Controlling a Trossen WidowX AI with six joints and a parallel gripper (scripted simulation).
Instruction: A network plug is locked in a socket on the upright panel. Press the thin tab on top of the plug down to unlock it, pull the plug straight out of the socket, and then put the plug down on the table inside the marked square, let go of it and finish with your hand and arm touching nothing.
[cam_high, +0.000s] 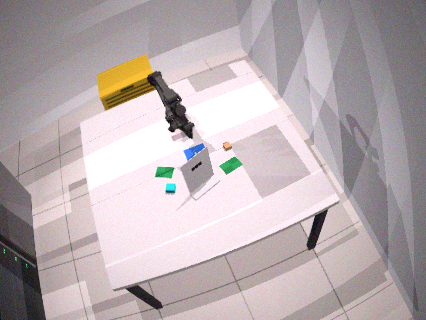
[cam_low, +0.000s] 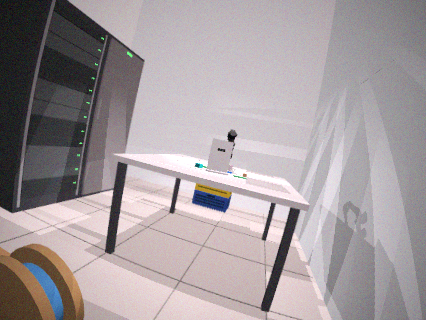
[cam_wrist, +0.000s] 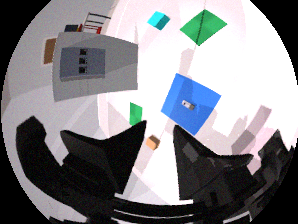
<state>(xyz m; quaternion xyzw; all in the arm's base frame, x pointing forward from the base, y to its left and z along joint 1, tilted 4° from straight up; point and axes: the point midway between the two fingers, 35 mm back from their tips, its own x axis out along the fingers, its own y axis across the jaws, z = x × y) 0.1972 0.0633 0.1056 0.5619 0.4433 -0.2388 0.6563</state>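
The plug (cam_wrist: 188, 104) lies on the blue square (cam_wrist: 192, 102), beyond the part-open, empty fingers.

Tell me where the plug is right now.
In the wrist view the plug lies on the blue square, just ahead of the gripper, right of the upright panel.

The upright panel (cam_high: 197, 171) stands mid-tabletop (cam_high: 150, 225), walling off the blue square (cam_high: 194, 151) on one side. Green patches (cam_high: 230, 165) flank it; a cyan block (cam_high: 171, 188) and an orange block (cam_high: 227, 145) lie near. Jaws part-open hang above, touching nothing.
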